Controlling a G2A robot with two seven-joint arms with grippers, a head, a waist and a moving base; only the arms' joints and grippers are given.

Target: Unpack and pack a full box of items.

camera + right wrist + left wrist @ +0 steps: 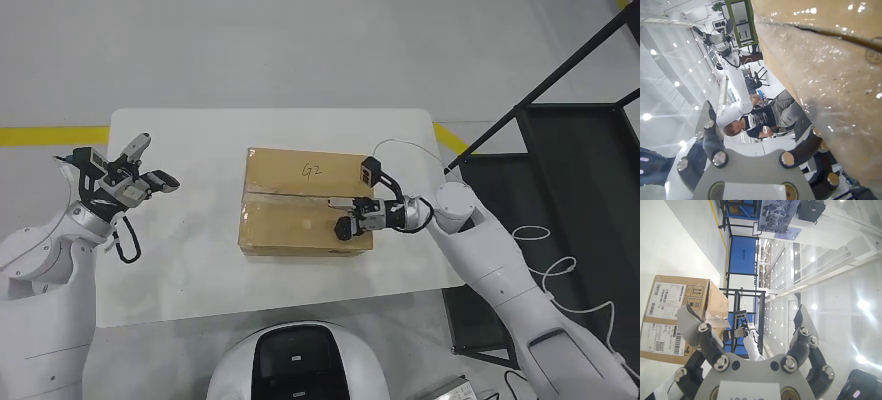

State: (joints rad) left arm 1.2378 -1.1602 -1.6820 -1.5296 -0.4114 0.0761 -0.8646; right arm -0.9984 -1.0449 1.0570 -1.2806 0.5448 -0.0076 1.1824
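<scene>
A closed cardboard box (300,205) sits in the middle of the white table (180,270), with a taped seam along its top. My right gripper (343,217) lies sideways over the top near the seam's right end, open. The right wrist view has the taped cardboard (819,75) very close; one finger (708,117) shows and the other is partly hidden behind the cardboard. My left gripper (150,168) hangs open and empty above the table's left edge, well away from the box. From the left wrist, the labelled end of the box (677,306) lies beyond the open left gripper (745,317).
A dark metal rack (570,160) stands close to the table's right side, behind the right arm. A yellow floor line (50,135) runs beyond the far left corner. Bare table surface lies left of and in front of the box.
</scene>
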